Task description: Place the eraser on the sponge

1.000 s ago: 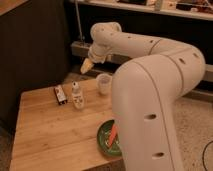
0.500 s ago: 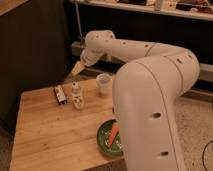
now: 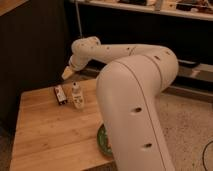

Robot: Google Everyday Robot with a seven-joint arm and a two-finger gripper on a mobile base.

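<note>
The eraser (image 3: 60, 94), a small flat dark block with a pale label stripe, lies on the wooden table (image 3: 45, 135) near its far left edge. My gripper (image 3: 67, 73) hangs high above and behind it, slightly to its right, at the end of the large white arm (image 3: 135, 95) that reaches in from the right. Nothing shows in the gripper. The sponge is out of view; the arm may be hiding it.
A small white bottle (image 3: 76, 96) stands upright right beside the eraser, on its right. The rim of a green plate (image 3: 101, 141) peeks out under the arm at the table's front right. A dark wall and a shelf lie behind the table.
The gripper has swung left and lower, from over the cup to high above and behind the eraser. The arm now covers the white cup and most of the green plate.
</note>
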